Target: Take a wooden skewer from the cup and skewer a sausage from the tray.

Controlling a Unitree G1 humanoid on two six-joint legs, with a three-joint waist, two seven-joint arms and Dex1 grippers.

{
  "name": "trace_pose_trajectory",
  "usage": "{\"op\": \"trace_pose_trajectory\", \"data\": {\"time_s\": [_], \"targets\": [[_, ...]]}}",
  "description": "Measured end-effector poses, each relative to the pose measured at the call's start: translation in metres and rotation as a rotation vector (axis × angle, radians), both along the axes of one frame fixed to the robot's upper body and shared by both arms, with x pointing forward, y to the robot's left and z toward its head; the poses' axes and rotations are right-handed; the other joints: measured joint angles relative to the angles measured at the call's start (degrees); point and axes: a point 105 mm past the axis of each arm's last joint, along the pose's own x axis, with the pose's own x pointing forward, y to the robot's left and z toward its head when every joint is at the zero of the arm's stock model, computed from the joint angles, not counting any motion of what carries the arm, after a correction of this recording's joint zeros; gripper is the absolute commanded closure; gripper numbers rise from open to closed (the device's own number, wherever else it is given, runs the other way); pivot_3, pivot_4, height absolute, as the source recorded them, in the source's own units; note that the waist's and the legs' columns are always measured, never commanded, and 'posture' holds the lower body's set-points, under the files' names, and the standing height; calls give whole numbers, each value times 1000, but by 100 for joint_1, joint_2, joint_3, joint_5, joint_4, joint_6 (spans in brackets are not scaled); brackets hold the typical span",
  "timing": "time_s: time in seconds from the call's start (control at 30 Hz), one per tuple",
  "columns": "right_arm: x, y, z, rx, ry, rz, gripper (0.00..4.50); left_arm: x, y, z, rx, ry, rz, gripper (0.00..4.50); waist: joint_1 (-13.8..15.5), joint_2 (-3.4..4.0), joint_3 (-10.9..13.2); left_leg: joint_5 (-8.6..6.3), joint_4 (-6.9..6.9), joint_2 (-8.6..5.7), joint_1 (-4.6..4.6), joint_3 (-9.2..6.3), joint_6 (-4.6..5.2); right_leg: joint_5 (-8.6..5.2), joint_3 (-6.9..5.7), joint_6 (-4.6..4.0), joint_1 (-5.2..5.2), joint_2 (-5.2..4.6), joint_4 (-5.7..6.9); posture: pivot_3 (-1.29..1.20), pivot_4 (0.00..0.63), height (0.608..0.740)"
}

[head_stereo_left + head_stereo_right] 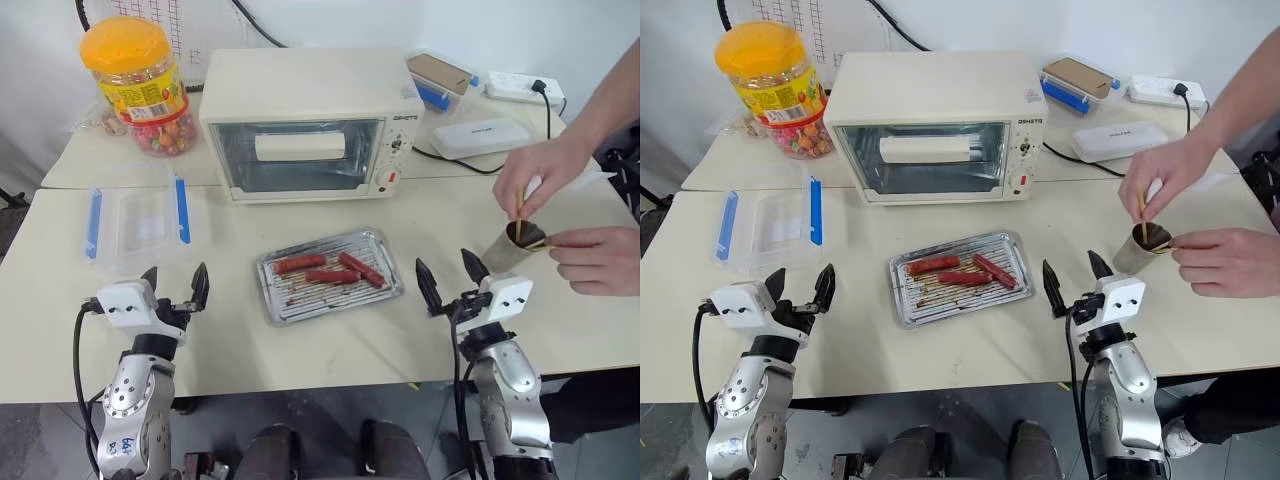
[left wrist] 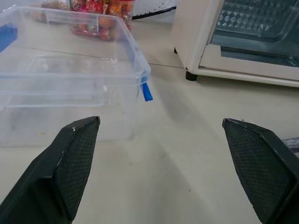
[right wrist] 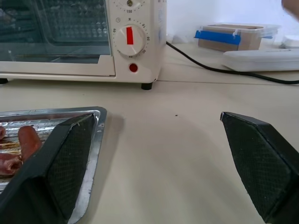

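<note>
Right wrist view, oven dial [image 3: 130, 40] marked 150, right pincer [image 3: 156, 163] open.

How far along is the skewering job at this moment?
Nothing looks done by the robot. Both the left pincer and right pincer are open and hold nothing. A person's hands are at the cup, handling a skewer. Three sausages lie unskewered in the tray.

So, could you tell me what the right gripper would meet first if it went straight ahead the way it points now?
Probably bare table first; the right gripper is open, the tray edge by one finger. Farther on stands the toaster oven, though depth is hard to judge.
</note>
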Motion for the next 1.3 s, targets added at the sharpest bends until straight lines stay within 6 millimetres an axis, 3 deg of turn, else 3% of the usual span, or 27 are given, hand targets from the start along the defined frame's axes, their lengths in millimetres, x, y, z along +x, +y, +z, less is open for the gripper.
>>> {"op": "trace_pose_trajectory", "data": {"time_s": [1.3], "targets": [[4, -4, 3, -15, 14, 80, 0, -3, -11, 0, 41, 7, -72, 32, -1, 0, 0, 0, 1, 0, 0, 1, 0, 0, 0, 0, 0, 0, -1, 0, 150, 740]]}}
